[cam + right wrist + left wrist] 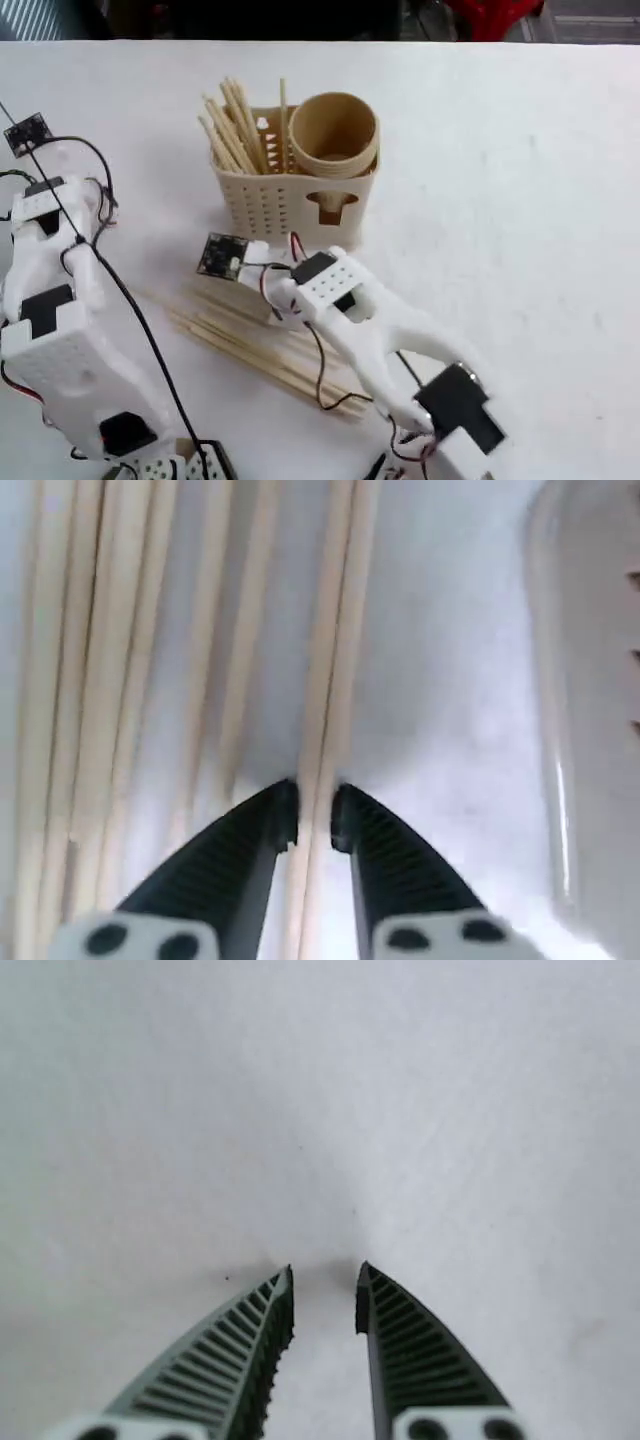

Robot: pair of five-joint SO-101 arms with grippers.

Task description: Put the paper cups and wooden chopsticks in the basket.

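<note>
right tool (313, 815) pinches chopsticks (335, 680) on table (450, 630), beside basket (590, 680)

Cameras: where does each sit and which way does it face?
High view: fixed overhead, looks down on basket, loose chopsticks, left arm, right arm.
Left wrist view: on left wrist, faces bare table past left hand.
Right wrist view: on right wrist, faces loose chopsticks past right hand.
Shared: high and right wrist: loose chopsticks, basket.

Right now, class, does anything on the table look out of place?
Yes: loose chopsticks lie fanned flat on the table before the basket, whereas the other chopsticks stand inside it beside the paper cups.
</note>
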